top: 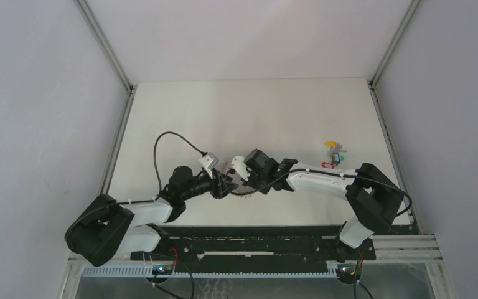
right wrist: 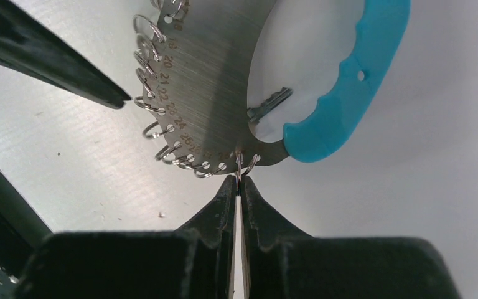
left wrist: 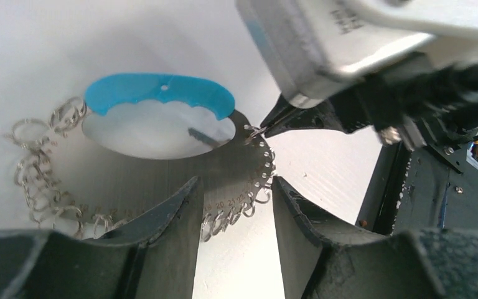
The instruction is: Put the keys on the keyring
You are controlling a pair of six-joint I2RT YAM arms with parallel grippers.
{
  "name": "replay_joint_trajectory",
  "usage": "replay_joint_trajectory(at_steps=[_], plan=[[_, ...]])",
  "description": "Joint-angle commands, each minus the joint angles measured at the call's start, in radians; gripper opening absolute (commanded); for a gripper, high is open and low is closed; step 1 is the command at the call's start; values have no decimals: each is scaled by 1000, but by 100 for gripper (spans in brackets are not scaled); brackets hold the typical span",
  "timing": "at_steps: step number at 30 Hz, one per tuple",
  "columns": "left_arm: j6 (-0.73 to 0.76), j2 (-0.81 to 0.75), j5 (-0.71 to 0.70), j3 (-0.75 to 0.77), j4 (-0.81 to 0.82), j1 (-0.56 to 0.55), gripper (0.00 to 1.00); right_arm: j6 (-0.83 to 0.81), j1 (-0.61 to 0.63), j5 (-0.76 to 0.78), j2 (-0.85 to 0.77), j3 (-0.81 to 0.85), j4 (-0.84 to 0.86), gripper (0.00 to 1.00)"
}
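1. Near edge: both arms reach in from their bases and meet just ahead of them, low in the middle of the worktop (top: 255, 112). The drop-off behind the claws is some way off, so there is room to pull back.
2. The left claw (left wrist: 236, 187) stands well open, its fingers short of the keyring (right wrist: 211, 75) rim.
3. The keyring is a flat oval metal plate with numbered holes, wire loops along its rim and a blue grip (right wrist: 355, 81). It lies between the two claws.
4. The right claw (right wrist: 239, 179) is all but closed, pinching one wire loop (right wrist: 239, 163) at the rim, just beside the blue grip.
5. A grey key-shaped piece (right wrist: 272, 101) shows in the oval opening. Whether it is attached I cannot tell.
6. Step in hand, as I judge it: taking hold of one loop. No coloured key is held.
7. The keys (top: 333, 156) lie together well apart from the keyring, beyond the right forearm: yellow (top: 331, 144), teal (top: 340, 159), red (top: 328, 165).
8. The next move probably calls for one claw to let go and fetch a key while the other pins the keyring. The right is nearer. Threading needs a very fine line-up on a thin loop.
9. The keys sit near the worktop's right edge and frame rail, so the approach is best from the open middle. The far half offers free room.
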Motion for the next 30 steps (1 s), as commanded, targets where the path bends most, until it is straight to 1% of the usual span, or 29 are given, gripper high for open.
replay_joint_trajectory(at_steps=[1, 4, 6, 8, 11, 14, 19, 25, 30], plan=[[80, -93, 34, -24, 77, -5, 51, -164, -44, -98, -96, 38, 60, 0], [128, -152, 45, -28, 65, -5, 54, -242, -73, -198, -165, 11, 93, 0], [152, -187, 35, -16, 35, -5, 61, -289, -87, -240, -193, -6, 120, 0], [164, -190, 15, 1, 20, -5, 65, -312, -101, -271, -201, -7, 129, 0], [198, -166, 12, 18, 28, -5, 67, -346, -118, -311, -196, -7, 131, 0], [261, -134, -3, 28, 63, -5, 67, -387, -128, -352, -193, -7, 132, 0], [333, -75, 48, 36, 186, -6, 67, -426, -154, -422, -189, 6, 137, 0], [359, 9, 96, 114, 160, -4, 67, -471, -170, -474, -169, 6, 139, 0], [364, 82, 137, 165, 166, -4, 64, -480, -170, -501, -144, 6, 141, 0]])
